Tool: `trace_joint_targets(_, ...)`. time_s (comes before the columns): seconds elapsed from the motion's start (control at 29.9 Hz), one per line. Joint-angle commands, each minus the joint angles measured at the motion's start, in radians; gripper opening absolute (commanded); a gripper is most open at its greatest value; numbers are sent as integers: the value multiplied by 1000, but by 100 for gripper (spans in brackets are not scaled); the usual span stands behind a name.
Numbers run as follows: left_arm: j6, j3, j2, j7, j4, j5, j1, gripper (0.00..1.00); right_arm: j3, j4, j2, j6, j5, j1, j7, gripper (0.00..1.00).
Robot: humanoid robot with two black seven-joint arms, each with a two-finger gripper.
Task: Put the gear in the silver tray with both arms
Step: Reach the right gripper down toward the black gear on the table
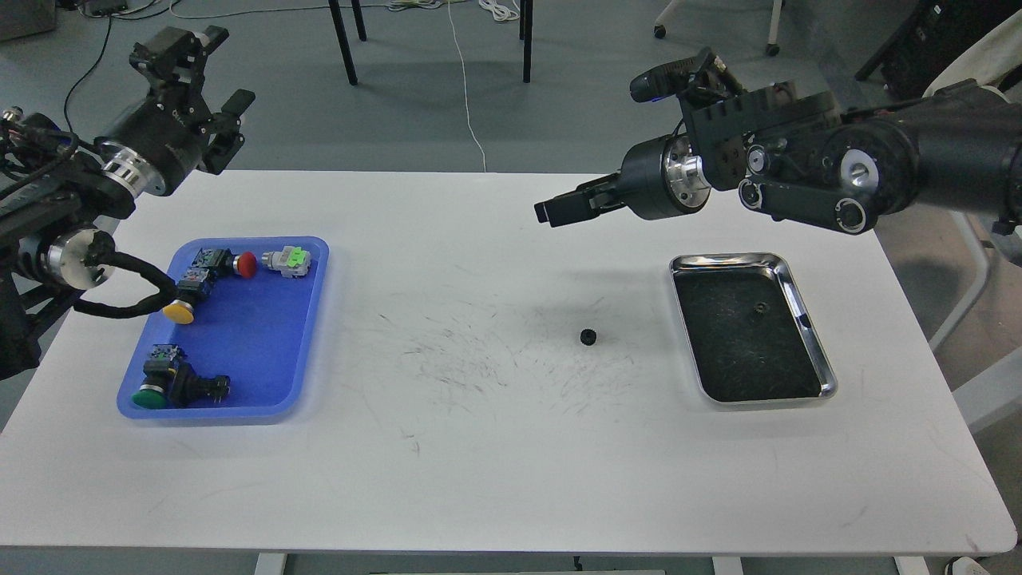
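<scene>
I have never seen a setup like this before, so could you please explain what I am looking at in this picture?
This is one view from the robot's own head, looking down at a white table. The two black arms are its own: the left gripper is raised past the table's far left corner, and the right gripper hangs above the table's far middle. Neither holds anything; the left one is open, but whether the right one is open or shut is hard to tell. On the left lies a blue tray of push-button switches. On the right lies the silver tray, with one small dark gear already inside. Another small black gear lies on the bare table between the trays, untouched.
</scene>
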State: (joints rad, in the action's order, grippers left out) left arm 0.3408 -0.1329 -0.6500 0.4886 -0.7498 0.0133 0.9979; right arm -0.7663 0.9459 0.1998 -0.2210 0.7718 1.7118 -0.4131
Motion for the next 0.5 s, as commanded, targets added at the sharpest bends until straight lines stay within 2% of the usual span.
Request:
trace_joint_targets(0.0,61,9,-14,0,-20,-12,-22,81,-31,7,-37,-6,37,18,-44,95)
trace_joint_targets(0.1,95,22,-17,0,-14,-7,-30,81,-53,20,-56,-4,72,38,-65,95)
trace_joint_targets(0.2,95,21,-17,0,-20,-1,-33,89,-68,20,-69,-4,81,43,-72,95)
trace_joint_targets(0.23,89,21,-19,0,-28,0,-36,97,-73,20,-72,-6,83,43,-72,95)
trace_joint_targets(0.27,83,16,-25,0,-28,-3,-39,100,-76,20,-74,-4,83,43,-72,95)
trace_joint_targets(0.37,73,10,-43,0,-22,-1,-44,100,-82,19,-74,-6,89,43,-72,95)
trace_joint_targets(0.47,135,-27,-66,-10,-25,-22,-42,100,-82,20,-72,-4,104,43,-72,95)
